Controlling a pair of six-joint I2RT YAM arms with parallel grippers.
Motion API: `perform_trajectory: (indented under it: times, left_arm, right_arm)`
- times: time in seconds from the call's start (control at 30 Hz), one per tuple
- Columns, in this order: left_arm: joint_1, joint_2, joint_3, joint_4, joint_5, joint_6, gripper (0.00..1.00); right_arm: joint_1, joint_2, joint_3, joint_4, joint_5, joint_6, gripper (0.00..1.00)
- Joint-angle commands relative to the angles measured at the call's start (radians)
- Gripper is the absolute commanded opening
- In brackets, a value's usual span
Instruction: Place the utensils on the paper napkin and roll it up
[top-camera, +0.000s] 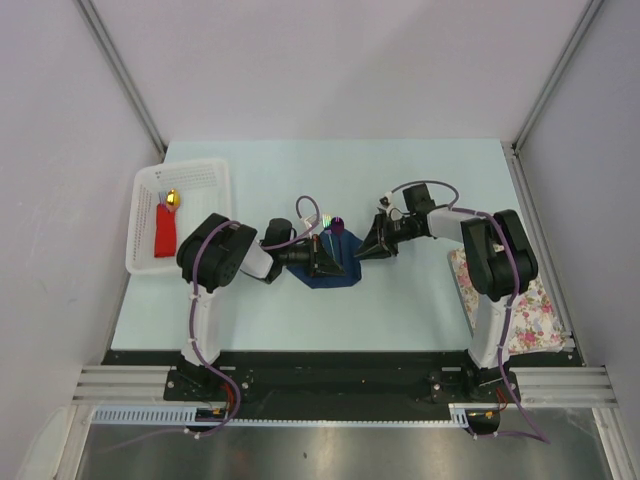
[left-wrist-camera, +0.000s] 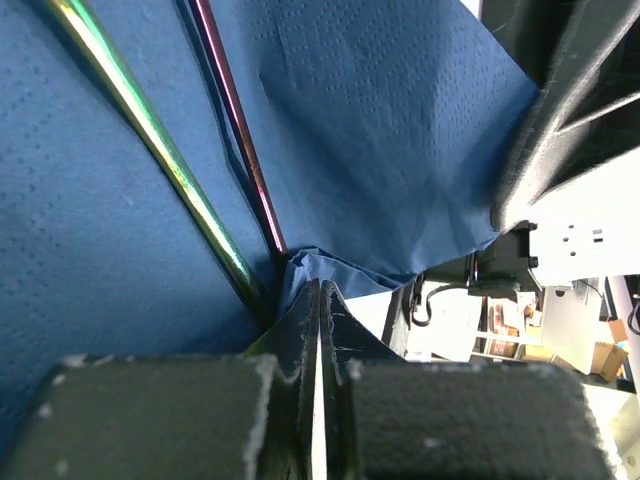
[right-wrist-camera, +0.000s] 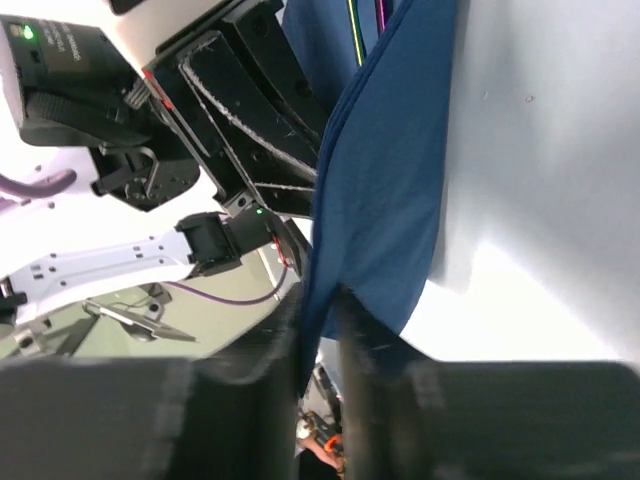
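— Where is the paper napkin (top-camera: 338, 272) to be found, and what is on it?

— It lies on the table (top-camera: 430, 300) between the two arms, near the middle. The utensils (left-wrist-camera: 150, 130) are laid on it: two slim iridescent stems are seen side by side in the left wrist view, running away from the fingers.

— How are the pincers set?

— The left gripper (left-wrist-camera: 320, 297) is closed tight, with a fold of blue paper nipped between the jaws near the napkin's middle. The right gripper (right-wrist-camera: 322, 312) is still closing on the right side, and there the sheet appears to be raised off the table, with shadow under it.

— What step is judged to be in hand, and how is it done well?

— The start of the roll, it is judged. The paper is thin, so the pull should be kept light and equal at both pinches, or a tear may be started at either one. The raised edge should be carried over the stems and tucked close against them before any turning is done. The stems should be kept parallel to the fold line — if they are skewed, they could be pushed out of an open end as the roll is tightened.
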Motion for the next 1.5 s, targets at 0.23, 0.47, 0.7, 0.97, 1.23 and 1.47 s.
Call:
perform_trajectory:
  times: [0.23,0.47,0.7,0.97,1.23,1.47]
  left_arm:
    - [0.013,-0.012,-0.008,0.028,-0.029,0.012,0.0]
    - [0.021,-0.05,-0.01,0.026,-0.024,0.015,0.0]
    - [0.048,-0.122,-0.036,-0.003,-0.009,0.019,0.07]
    - [0.099,-0.213,-0.076,-0.163,0.023,0.126,0.31]
    - [0.118,-0.256,-0.084,-0.328,0.006,0.262,0.42]
    - [0.116,-0.236,-0.071,-0.388,-0.023,0.308,0.42]
  right_arm:
    - [0.07,0.072,0.141,-0.088,0.05,-0.069,0.0]
    - [0.107,0.108,0.172,-0.095,0.05,-0.073,0.0]
    - [0.115,0.125,0.173,-0.076,0.076,-0.05,0.0]
    - [0.127,0.16,0.196,-0.045,0.086,-0.004,0.0]
    - [0.144,0.175,0.21,-0.011,0.077,0.029,0.0]
    - [0.153,0.18,0.21,0.018,0.069,0.052,0.0]
